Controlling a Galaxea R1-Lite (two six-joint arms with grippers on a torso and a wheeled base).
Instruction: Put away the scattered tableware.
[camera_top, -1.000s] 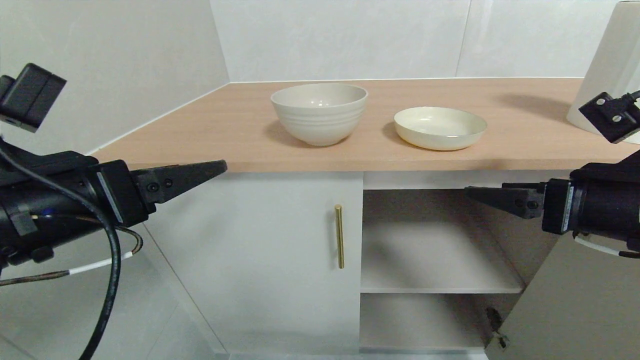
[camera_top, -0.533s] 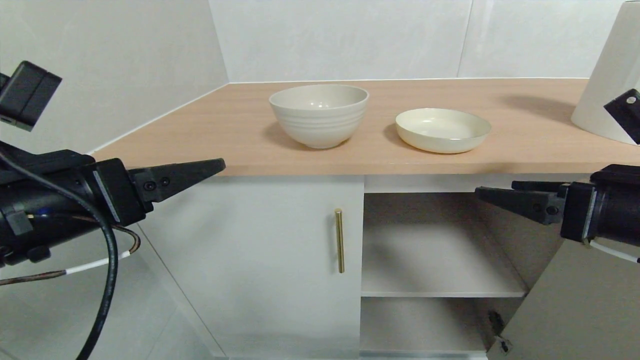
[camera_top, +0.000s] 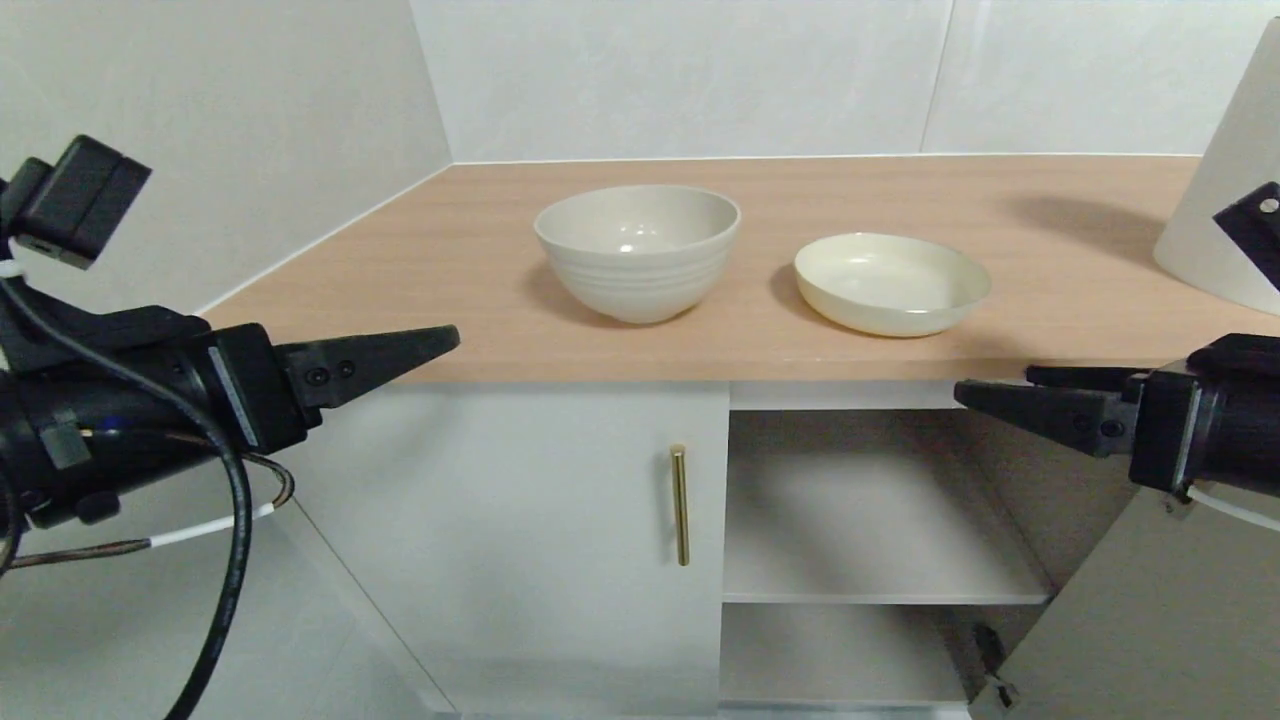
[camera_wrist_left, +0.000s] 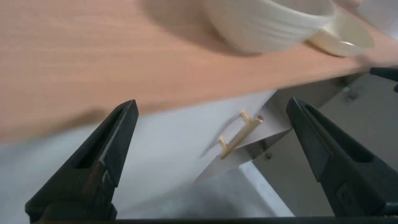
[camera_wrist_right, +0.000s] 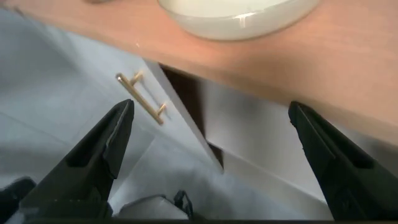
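A deep ribbed cream bowl (camera_top: 637, 250) stands on the wooden counter (camera_top: 450, 260). To its right sits a shallow cream bowl (camera_top: 890, 283). My left gripper (camera_top: 440, 341) hangs open in front of the counter's front edge, left of the deep bowl (camera_wrist_left: 267, 25) and holding nothing. My right gripper (camera_top: 970, 392) is open and empty just below the counter edge, under and slightly right of the shallow bowl (camera_wrist_right: 236, 15). In the wrist views the left gripper (camera_wrist_left: 211, 109) and the right gripper (camera_wrist_right: 211, 109) each show two fingers spread wide.
Below the counter the left cabinet door is closed, with a brass handle (camera_top: 679, 505). The right compartment stands open with a white shelf (camera_top: 870, 560), its door (camera_top: 1150, 620) swung out under my right arm. A tall white object (camera_top: 1225, 220) stands at the counter's far right.
The whole picture has shifted downward, so the camera moved. Against the counter edge both grippers sit slightly higher, and the right one has drawn back a little to the right. The bowls have not moved.
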